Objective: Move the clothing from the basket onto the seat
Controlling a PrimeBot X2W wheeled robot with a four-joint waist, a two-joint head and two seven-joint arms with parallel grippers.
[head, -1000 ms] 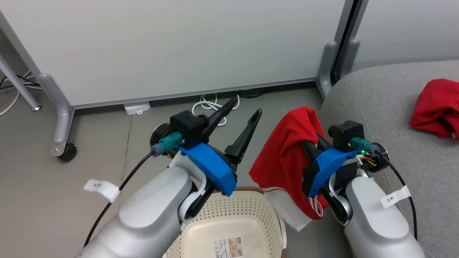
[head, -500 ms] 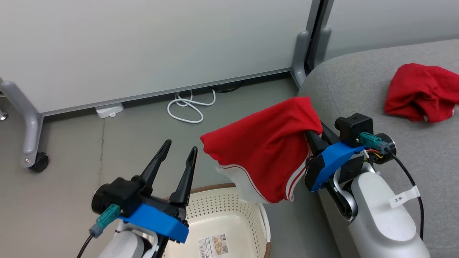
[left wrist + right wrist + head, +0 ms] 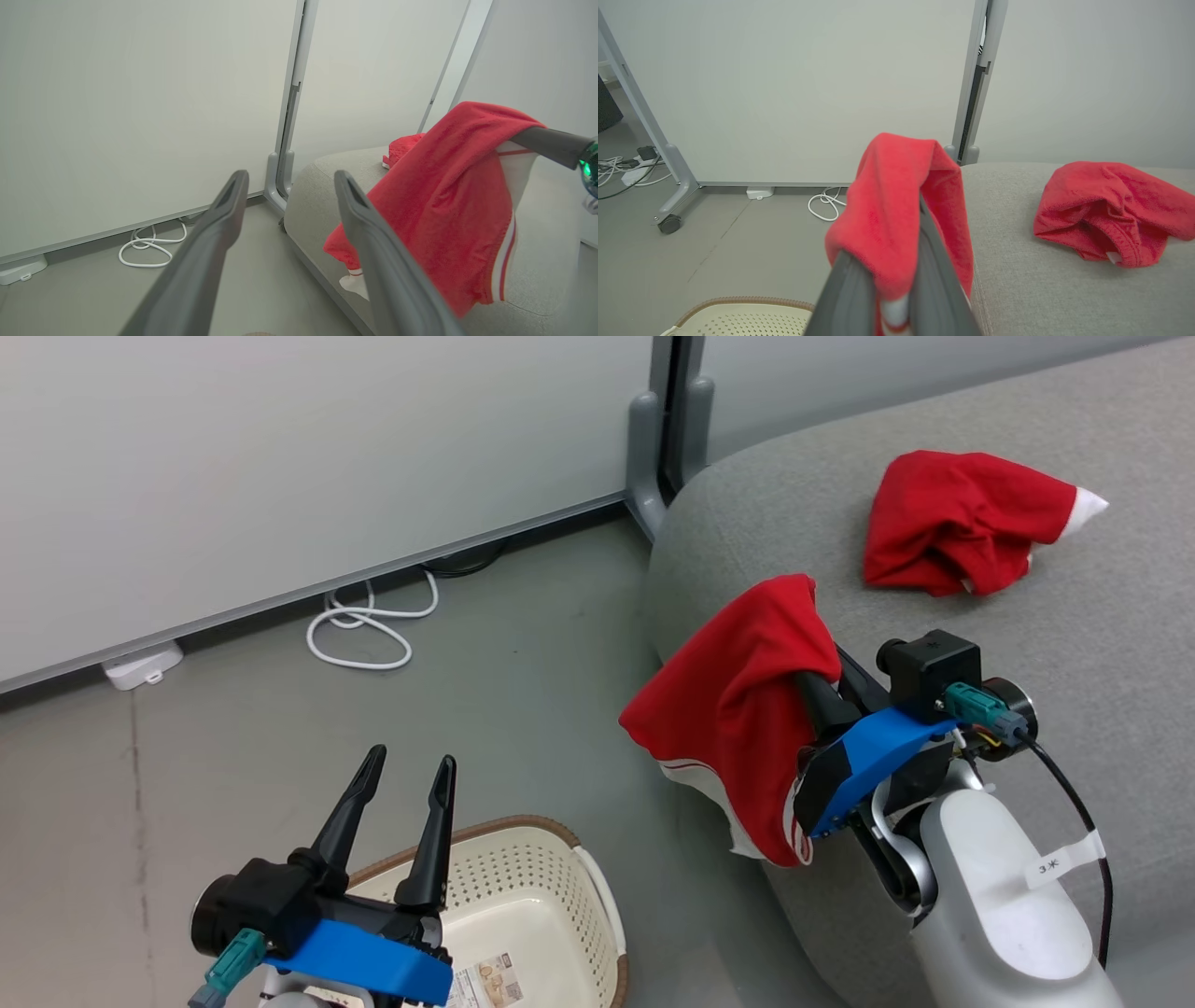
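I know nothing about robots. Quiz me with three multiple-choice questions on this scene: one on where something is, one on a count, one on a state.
1. The loose garment lies: A on the floor; B on the seat; C against the wall.
2. Red garments in view: A one; B two; C three.
3. The left gripper is: A open, empty; B shut on cloth; C shut, empty.

Answers:
1 B: it rests crumpled on the seat.
2 B: the loose garment, plus the held garment clamped in the right gripper.
3 A: its fingers stand apart with nothing between.
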